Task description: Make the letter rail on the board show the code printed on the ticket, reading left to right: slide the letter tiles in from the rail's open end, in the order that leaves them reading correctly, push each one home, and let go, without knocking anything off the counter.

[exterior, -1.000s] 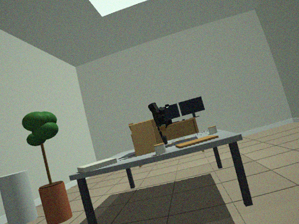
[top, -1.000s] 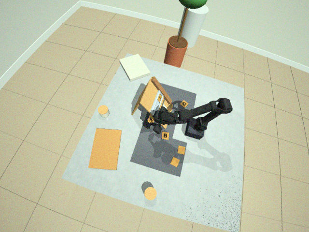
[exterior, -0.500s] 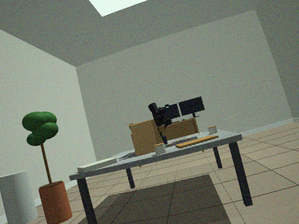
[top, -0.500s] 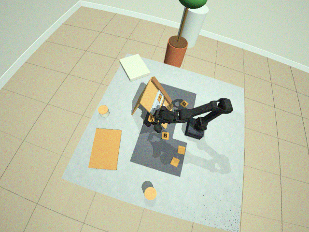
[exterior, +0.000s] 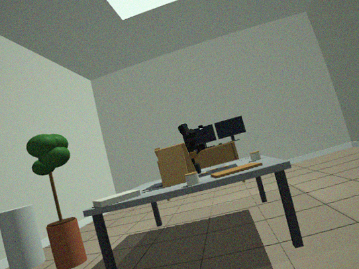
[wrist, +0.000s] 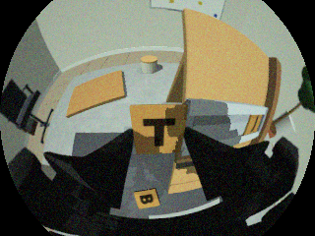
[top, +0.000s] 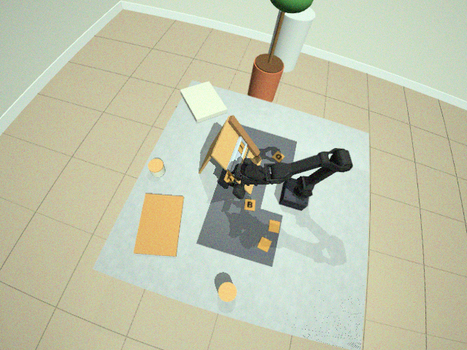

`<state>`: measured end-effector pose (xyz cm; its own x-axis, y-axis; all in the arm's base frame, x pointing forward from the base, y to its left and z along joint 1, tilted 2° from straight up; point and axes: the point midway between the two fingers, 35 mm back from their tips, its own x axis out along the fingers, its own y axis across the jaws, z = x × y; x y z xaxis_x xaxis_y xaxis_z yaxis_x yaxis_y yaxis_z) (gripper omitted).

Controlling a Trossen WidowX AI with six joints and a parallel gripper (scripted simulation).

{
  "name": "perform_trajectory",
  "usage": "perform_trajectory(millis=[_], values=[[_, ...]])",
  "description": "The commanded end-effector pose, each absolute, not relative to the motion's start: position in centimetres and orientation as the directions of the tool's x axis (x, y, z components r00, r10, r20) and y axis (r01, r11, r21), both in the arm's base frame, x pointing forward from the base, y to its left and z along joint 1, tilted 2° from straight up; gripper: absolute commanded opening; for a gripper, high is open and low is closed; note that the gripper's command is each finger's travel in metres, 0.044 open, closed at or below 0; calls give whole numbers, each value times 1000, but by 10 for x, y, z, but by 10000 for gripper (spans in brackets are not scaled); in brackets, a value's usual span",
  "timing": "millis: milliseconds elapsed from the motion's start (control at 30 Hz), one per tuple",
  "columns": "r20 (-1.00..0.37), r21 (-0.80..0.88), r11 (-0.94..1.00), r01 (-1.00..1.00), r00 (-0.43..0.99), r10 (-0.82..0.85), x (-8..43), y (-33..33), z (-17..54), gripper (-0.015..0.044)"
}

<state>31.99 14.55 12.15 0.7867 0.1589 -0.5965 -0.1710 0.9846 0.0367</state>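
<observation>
My gripper (top: 230, 181) (wrist: 159, 132) is shut on the T tile (wrist: 153, 140), held upright with its letter facing the wrist camera. The tile is beside the near end of the pale rail (top: 234, 154) on the tilted wooden board (top: 224, 142) (exterior: 172, 165) (wrist: 226, 61); whether its edge is inside the rail is unclear. At least one wooden tile (top: 241, 146) stands toward the rail's far end, its letter unreadable. The B tile (top: 249, 205) (wrist: 147, 199) lies on the dark mat (top: 214, 230). A tile with a round letter (top: 278, 156) lies near the board. The ticket's print is not readable.
Two tiles without readable letters (top: 273, 226) (top: 264, 244) lie at the mat's edge. An orange slab (top: 160, 226) (wrist: 98, 93), a cup (top: 156, 166) (wrist: 149, 65), another cup (top: 227, 292) and a white block (top: 203, 100) stand around the mat. The board's darker bar (top: 244, 137) stands across the rail's far end.
</observation>
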Motion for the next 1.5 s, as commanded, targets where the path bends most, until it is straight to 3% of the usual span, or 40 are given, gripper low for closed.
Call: perform_trajectory(millis=[0, 1467], values=[[-594, 38, 984, -175, 788, 163, 320, 144, 123, 0], [-594, 35, 984, -175, 788, 162, 324, 122, 122, 0]])
